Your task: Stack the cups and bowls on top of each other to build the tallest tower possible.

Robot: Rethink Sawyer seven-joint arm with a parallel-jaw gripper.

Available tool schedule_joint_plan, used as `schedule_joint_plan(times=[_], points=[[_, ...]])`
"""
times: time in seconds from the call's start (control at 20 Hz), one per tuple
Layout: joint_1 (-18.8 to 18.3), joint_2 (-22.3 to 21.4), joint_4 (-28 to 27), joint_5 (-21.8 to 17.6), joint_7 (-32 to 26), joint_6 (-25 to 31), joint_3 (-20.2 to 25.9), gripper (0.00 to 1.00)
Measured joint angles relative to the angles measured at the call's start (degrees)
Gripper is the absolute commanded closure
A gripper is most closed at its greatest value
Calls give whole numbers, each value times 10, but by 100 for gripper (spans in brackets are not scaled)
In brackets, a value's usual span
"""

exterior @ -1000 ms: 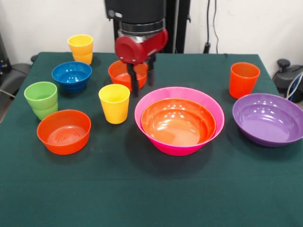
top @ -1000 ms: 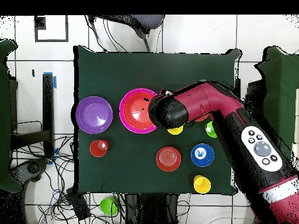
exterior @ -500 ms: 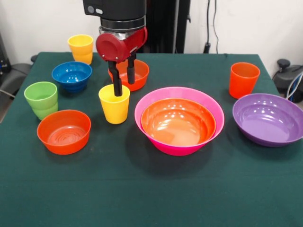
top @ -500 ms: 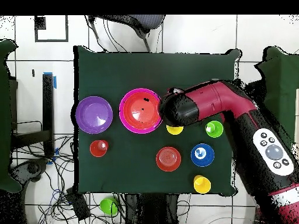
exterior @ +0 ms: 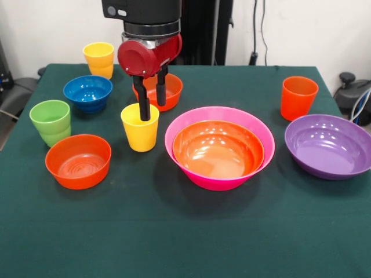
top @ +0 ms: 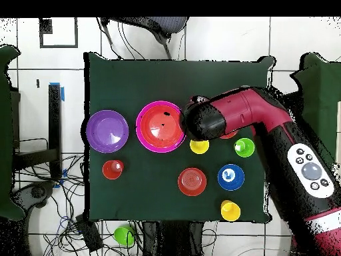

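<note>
Green-clothed table (exterior: 191, 231) holds six bowls, four cups (two yellow)

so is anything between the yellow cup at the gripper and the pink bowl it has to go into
Nothing visible. The yellow cup stands just beside the pink bowl, with only bare cloth between them; the gripper is still above its rim.

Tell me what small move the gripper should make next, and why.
Probably line the gripper up over the yellow cup and lower it. Its fingers are open and still well above the cup. The cup stands upright on the table, beside the pink bowl that already holds an orange bowl.
</note>
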Motion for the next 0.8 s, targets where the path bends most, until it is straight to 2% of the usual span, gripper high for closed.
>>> schedule_joint_plan(times=[0.8], points=[[21, 5, -23, -60, -9, 0, -18, 0]])
